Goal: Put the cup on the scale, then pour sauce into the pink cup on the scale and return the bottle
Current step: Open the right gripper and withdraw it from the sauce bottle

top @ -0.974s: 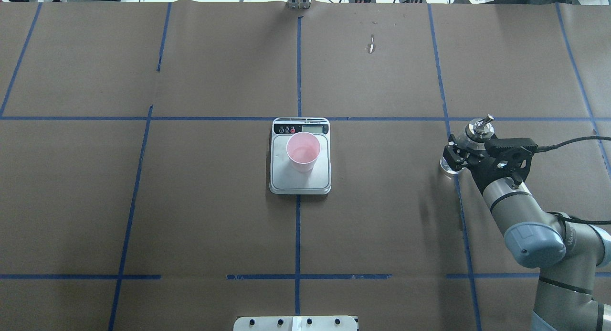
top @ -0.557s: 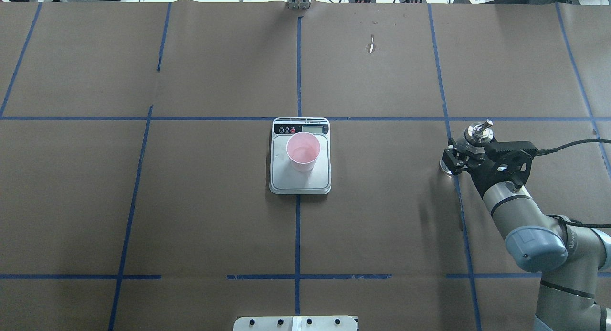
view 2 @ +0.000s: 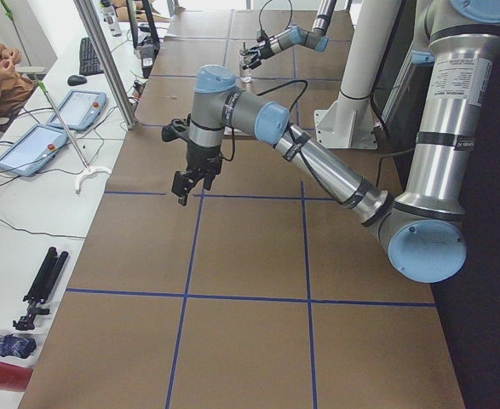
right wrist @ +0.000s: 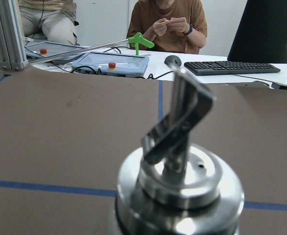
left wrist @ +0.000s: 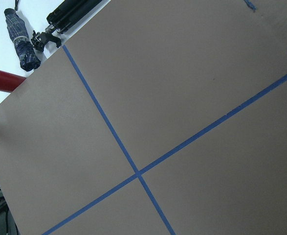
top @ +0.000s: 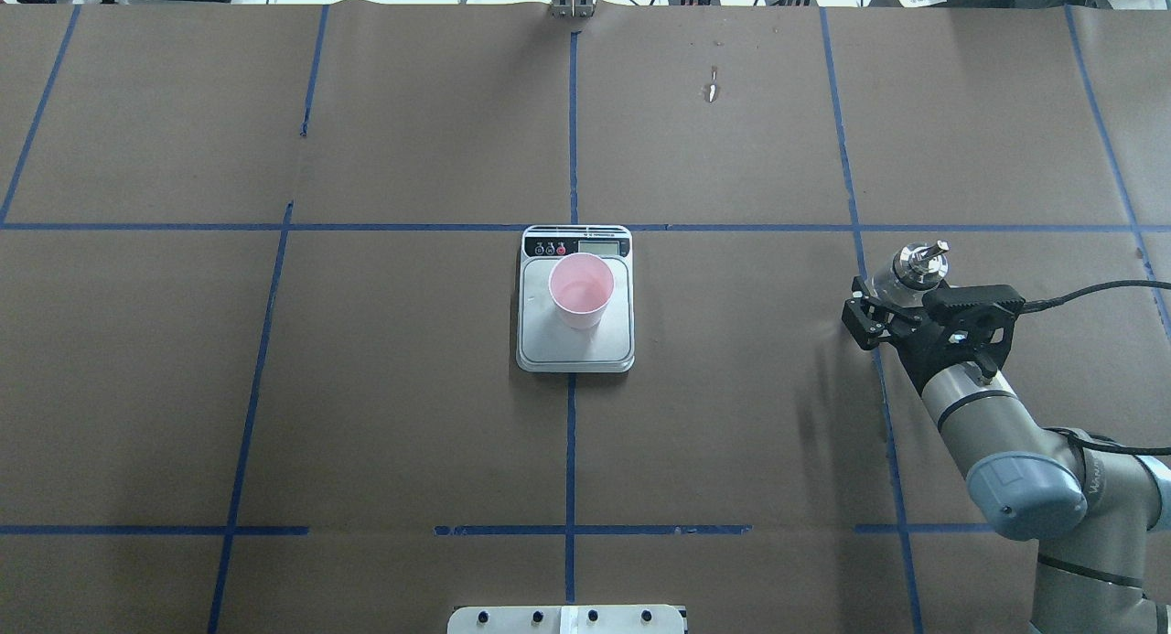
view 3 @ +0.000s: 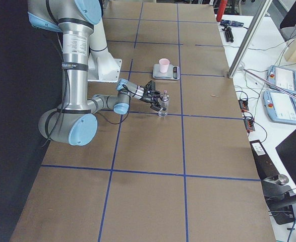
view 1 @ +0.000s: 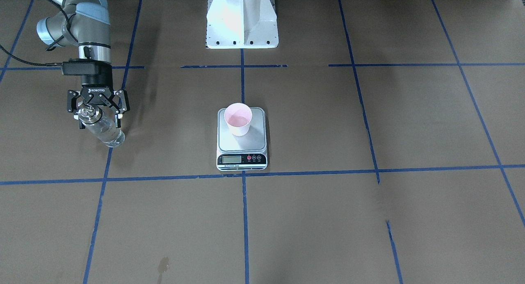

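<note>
Bottle [view 1: 103,130]: upright on the table [view 1: 328,218], between wide-spread fingers of the right gripper [view 1: 98,119], held by neither. Cup [view 1: 238,119]: on the scale [view 1: 242,144], well apart. Left gripper [view 2: 186,182]: open.

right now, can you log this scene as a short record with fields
cup: pink, upright on the scale, in the middle of its plate
scale: middle of the table
bottle: upright on the table at the robot's right, well away from the scale
right gripper: open, straddling the bottle's top without clamping it
left gripper: above bare table, far from the scale; open
task stage: cup placed on scale; bottle set down
</note>
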{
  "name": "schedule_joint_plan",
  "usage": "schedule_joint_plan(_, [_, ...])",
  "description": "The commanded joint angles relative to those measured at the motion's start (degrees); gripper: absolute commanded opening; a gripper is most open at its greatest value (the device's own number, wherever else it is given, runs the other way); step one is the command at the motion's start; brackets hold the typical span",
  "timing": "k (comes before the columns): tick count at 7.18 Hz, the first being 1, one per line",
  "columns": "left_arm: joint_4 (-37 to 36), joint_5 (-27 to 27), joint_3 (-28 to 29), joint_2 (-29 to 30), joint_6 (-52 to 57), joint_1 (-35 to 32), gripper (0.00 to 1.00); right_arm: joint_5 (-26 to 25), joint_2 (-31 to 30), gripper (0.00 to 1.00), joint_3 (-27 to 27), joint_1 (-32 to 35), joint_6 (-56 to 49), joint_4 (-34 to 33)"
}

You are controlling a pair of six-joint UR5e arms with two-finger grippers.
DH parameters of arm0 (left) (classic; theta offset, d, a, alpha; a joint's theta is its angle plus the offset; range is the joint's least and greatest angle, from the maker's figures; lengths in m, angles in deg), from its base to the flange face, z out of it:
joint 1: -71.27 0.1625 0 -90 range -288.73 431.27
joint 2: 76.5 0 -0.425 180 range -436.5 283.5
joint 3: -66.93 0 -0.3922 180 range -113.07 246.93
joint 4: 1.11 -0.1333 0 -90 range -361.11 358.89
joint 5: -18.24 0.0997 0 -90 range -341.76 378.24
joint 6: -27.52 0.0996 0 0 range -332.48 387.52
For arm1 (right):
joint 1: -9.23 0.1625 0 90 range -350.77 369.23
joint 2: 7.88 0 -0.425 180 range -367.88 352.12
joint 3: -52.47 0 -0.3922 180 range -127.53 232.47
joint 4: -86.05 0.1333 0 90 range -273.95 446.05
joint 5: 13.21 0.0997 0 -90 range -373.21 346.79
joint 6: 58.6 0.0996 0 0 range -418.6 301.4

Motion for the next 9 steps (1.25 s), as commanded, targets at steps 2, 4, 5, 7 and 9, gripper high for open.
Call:
schedule_joint_plan(2, [-2.73,0.09,-1.24,0.97,0.0,0.07,1.0,-0.12,-4.72,1.0,-4.42,-1.7,0.33,0.0])
schedule_joint_plan(4, [-3.0,0.09,-1.25,0.98,0.0,0.07,1.0,-1.78,-6.84,1.0,-7.06,-4.33,0.51,0.09])
schedule_joint_plan(5, [-3.0,0.09,-1.25,0.98,0.0,0.07,1.0,-1.79,-9.72,1.0,-9.77,-5.65,0.6,0.17])
schedule_joint_plan(7, [-3.0,0.09,-1.34,0.98,0.0,-0.02,1.0,-1.71,-16.66,1.0,-16.97,-7.5,0.51,0.18])
schedule_joint_plan(9, [-3.0,0.09,-1.51,0.98,0.0,-0.02,1.0,-0.92,-20.19,1.0,-21.73,-7.68,0.42,0.09])
